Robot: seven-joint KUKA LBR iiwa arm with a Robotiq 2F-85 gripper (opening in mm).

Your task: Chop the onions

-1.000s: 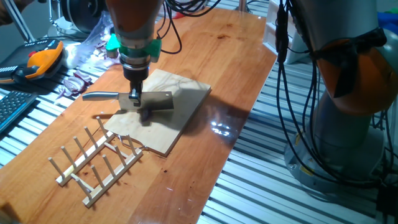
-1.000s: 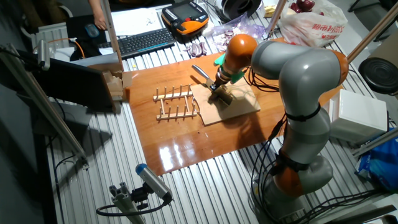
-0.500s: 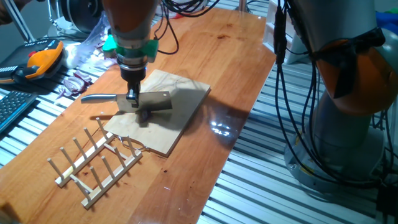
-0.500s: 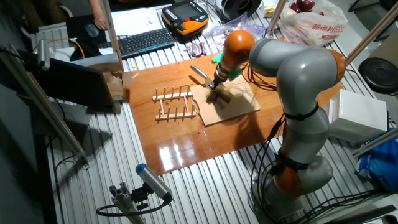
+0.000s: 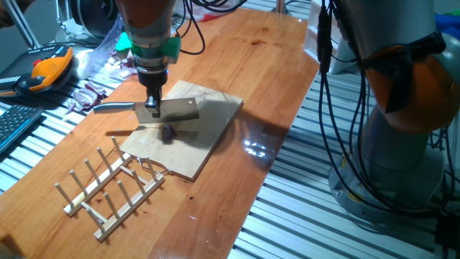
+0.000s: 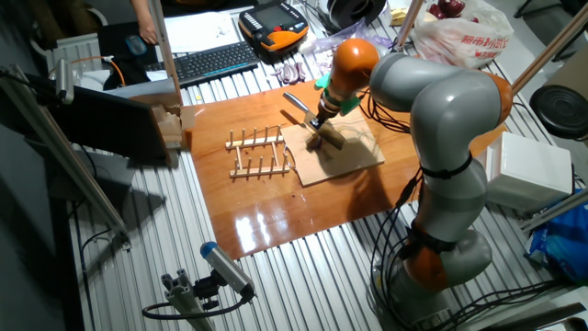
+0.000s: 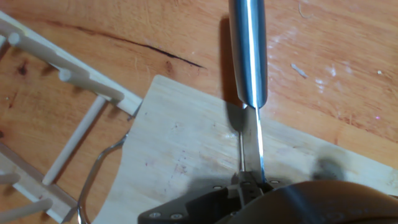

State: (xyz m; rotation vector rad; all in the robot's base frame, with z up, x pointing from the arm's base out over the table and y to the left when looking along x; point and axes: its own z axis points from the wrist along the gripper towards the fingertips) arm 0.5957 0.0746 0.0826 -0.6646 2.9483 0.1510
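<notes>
Pincer: my pincer clamps the knife by its spine — blade edge down.
Onion: one onion piece sits below on the board — ready for cutting.

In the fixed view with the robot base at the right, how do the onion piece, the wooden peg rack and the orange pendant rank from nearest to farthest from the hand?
1. Onion piece, on the board just below the hand.
2. Wooden peg rack, toward the lower left.
3. Orange pendant, far left, off the wooden table.
</notes>
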